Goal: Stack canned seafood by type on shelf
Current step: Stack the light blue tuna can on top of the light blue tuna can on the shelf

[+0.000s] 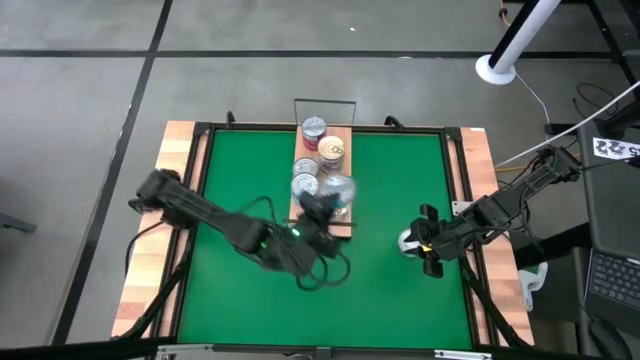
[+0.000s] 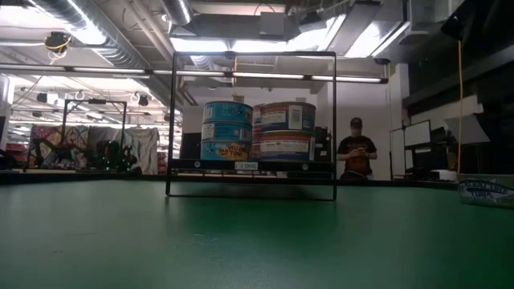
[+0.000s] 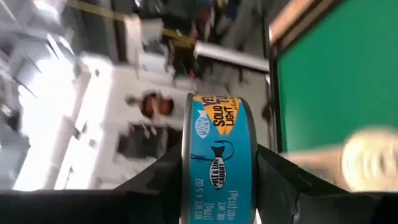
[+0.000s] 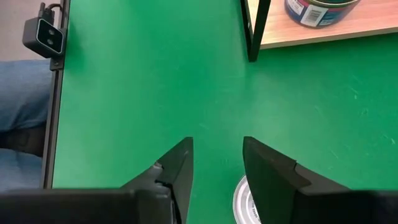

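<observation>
Five tins show on or over the shelf point(image 1: 322, 215) in the high view: one red-topped tin point(image 1: 314, 127) at the upper end, a gold one point(image 1: 331, 151) below it, two silver ones point(image 1: 305, 185) lower still, and a blurred tin point(image 1: 340, 190) at frame centre where the left hand point(image 1: 322, 208) hovers over the board. Lower right of centre, the right hand point(image 1: 428, 247) hovers over the green counter point(image 1: 400, 170) just beside a loose tin point(image 1: 409, 241).

Low view: two stacks of tins point(image 2: 259, 130) stand side by side inside the wire rail point(image 2: 251, 124), the left three labels high and the right two, which the overhead shot cannot show. A person point(image 2: 355, 149) stands far behind, and another tin point(image 2: 485, 191) sits at the right edge. Only the right hand's tip appears, at the top right corner.

Left wrist view: only here is the grip plain. The hand holds a blue-labelled tin point(image 3: 219, 163) on edge, a finger point(image 3: 278, 180) pressing each flat face. A tin like this should be rigid, dense for its size, and smooth enough to slip, so flat faces or opposite points on the rim look like the safest hold.

Right wrist view: the right hand point(image 4: 217, 160) is partly spread and empty, a silver tin point(image 4: 242, 199) beyond one finger at the bottom, another tin point(image 4: 320, 9) on the shelf at upper right.
</observation>
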Robot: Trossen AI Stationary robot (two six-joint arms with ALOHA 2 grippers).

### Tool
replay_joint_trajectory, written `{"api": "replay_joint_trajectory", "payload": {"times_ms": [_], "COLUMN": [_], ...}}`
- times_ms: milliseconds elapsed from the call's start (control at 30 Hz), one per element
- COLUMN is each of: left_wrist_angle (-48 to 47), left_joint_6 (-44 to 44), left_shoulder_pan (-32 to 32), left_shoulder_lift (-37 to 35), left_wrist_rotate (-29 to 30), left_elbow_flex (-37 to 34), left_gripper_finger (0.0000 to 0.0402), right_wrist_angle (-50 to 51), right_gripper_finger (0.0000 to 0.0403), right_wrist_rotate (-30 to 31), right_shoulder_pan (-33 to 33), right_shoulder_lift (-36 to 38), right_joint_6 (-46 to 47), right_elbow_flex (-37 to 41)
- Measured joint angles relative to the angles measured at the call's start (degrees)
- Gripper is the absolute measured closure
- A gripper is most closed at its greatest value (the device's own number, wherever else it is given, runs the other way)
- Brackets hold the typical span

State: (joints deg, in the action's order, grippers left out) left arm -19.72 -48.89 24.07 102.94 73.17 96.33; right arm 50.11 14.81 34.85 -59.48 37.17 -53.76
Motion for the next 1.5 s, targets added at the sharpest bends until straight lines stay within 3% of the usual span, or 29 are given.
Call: {"api": "replay_joint_trajectory", "payload": {"times_ms": [167, 267, 333, 567, 700, 1267, 1500], "left_wrist_angle": [-34.28, -47.36, -51.68, -47.18, -42.03, -42.23, -42.74], "left_joint_6": [29.39, 41.87, 45.12, 37.44, 31.96, 22.75, 18.0], "left_shoulder_pan": [-2.26, -4.33, -5.78, -11.37, -13.31, -14.4, -18.55], "left_shoulder_lift": [-6.35, -7.35, -7.35, -7.35, -7.33, -7.58, -9.65], "left_wrist_rotate": [-3.61, -9.9, -12.91, -20.02, -20.66, -27.67, -31.73], "left_elbow_flex": [0.01, 0.0, -0.54, -8.14, -10.89, -11.32, -11.32], "left_gripper_finger": [0.0257, 0.0251, 0.0249, 0.0255, 0.0249, 0.0259, 0.0253], "right_wrist_angle": [0.28, 0.26, 0.22, -0.31, -0.31, -0.28, -0.71], "right_gripper_finger": [0.0262, 0.0262, 0.0262, 0.0262, 0.0262, 0.0262, 0.0262], "right_wrist_rotate": [0.92, 2.63, 4.34, 7.1, 7.1, 6.6, 8.17], "right_shoulder_pan": [0.0, 0.0, 0.0, 0.0, 0.0, 0.0, 0.0], "right_shoulder_lift": [0.0, 0.0, 0.0, 0.0, 0.0, 0.0, 0.0], "right_joint_6": [-0.15, -1.37, -2.51, -3.21, -3.21, -3.04, -2.99], "right_elbow_flex": [0.0, 0.0, 0.0, 0.0, 0.0, 0.0, 0.0]}}
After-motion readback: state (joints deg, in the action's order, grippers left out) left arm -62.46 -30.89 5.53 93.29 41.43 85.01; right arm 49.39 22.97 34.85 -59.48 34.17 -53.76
